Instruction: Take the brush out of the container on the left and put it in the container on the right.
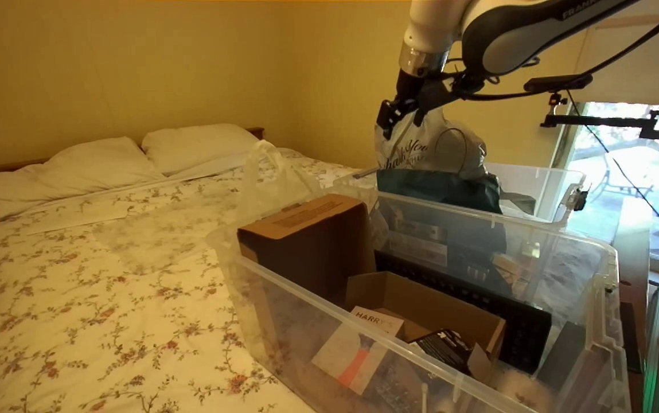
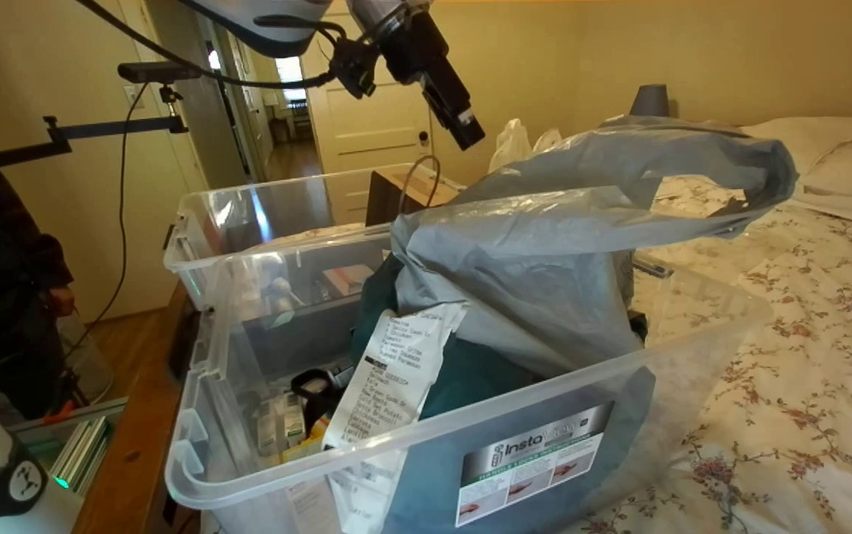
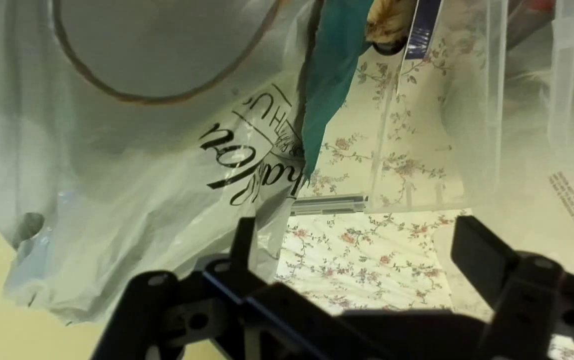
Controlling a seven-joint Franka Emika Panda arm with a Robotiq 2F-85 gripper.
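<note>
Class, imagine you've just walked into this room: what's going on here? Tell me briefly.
A robot arm has its gripper open and apparently empty, near a plastic bag sticking up from one clear container. The other container holds cardboard boxes. A brush is meant to change containers, but I cannot clearly make one out.

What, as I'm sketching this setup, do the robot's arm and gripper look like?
The arm is white and rounded, with black-and-grey casing, lettering that shows as FRANK, a silvery band near the wrist and a black cable. The gripper is black, with two angular, jointed fingers.
</note>
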